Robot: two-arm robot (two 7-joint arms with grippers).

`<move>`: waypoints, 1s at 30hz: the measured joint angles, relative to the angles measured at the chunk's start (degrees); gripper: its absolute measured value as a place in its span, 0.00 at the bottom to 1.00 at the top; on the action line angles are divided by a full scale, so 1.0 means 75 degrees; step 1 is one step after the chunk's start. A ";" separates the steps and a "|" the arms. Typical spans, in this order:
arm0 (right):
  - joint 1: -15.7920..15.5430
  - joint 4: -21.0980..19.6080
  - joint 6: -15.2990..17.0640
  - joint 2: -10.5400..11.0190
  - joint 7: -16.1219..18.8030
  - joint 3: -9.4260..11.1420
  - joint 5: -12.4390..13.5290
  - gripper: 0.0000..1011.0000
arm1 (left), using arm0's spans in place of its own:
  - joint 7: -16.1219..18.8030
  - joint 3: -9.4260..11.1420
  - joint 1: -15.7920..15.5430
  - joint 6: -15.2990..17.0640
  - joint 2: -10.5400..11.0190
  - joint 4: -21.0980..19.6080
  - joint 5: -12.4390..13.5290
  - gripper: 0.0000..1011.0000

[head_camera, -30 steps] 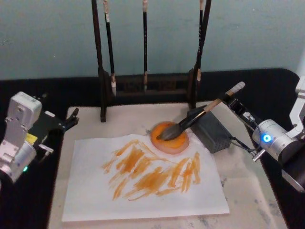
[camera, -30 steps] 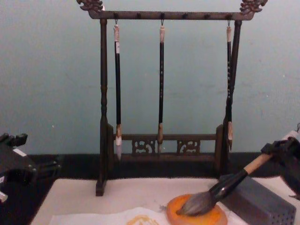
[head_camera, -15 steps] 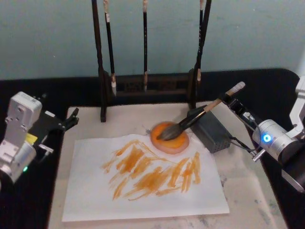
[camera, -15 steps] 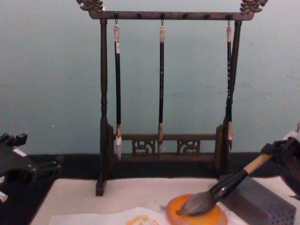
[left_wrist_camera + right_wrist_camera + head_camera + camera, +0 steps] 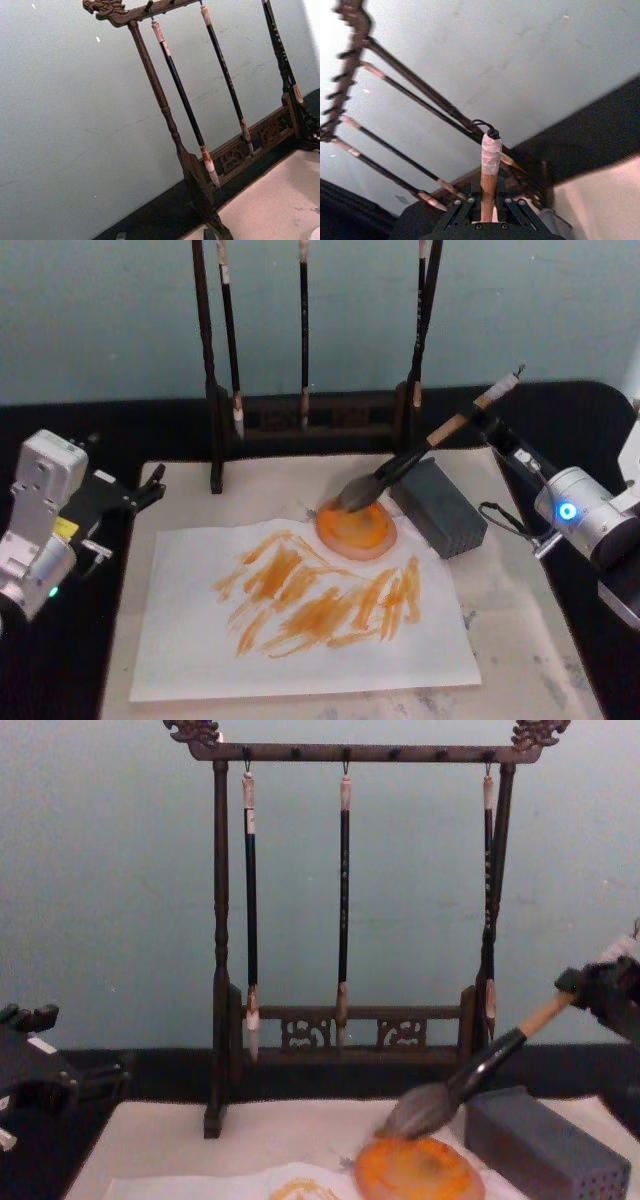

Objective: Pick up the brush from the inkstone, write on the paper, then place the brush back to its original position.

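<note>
The brush (image 5: 420, 453) hangs slanted in the air. Its bushy grey-brown bristles are just above the far edge of the inkstone (image 5: 357, 530) and do not touch it. The black lower shaft passes into a tan wooden handle with a whitish end and a small loop. The right pincer (image 5: 482, 420) is closed on the upper handle, at the far right. The inkstone is a round flat orange disc with a darker middle, lying at the far right corner of the paper (image 5: 190, 665), a thin white sheet that already carries many orange strokes. As the brush has just risen off the disc, I judge the step in hand to be the picking up of the brush. The next move calls for raising the soft tip higher, clear of the disc and the grey perforated block (image 5: 445, 510) just to the right, with the pincer still closed. Under all is a beige felt mat (image 5: 520, 630). The left pincer (image 5: 152, 487) waits at the left, fingers apart, empty.
</note>
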 joint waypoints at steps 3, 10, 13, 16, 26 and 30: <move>-0.0024 -0.0211 -0.0098 0.0093 0.0074 -0.0079 -0.0012 0.17 | 0.0000 0.0000 0.0000 0.0000 0.0000 0.0000 0.0000 0.99; -0.0128 -0.0791 -0.0660 0.0444 0.0248 -0.0465 -0.0617 0.17 | 0.0000 0.0000 0.0000 0.0000 0.0000 0.0000 0.0000 0.99; -0.0230 -0.1077 -0.1030 0.0634 0.0314 -0.0647 -0.1113 0.17 | 0.0000 0.0000 0.0000 0.0000 0.0000 0.0000 0.0000 0.99; -0.0325 -0.1276 -0.1322 0.0765 0.0358 -0.0743 -0.1572 0.17 | 0.0000 0.0000 0.0000 0.0000 0.0000 0.0000 0.0000 0.99; -0.0939 -0.2105 -0.2471 0.1363 0.0412 -0.0932 -0.3533 0.17 | 0.0000 0.0001 0.0000 0.0000 0.0000 0.0000 0.0000 0.99; -0.1132 -0.2320 -0.2708 0.1485 0.0373 -0.0936 -0.4006 0.17 | 0.0000 0.0000 0.0000 0.0000 0.0000 0.0000 0.0000 0.99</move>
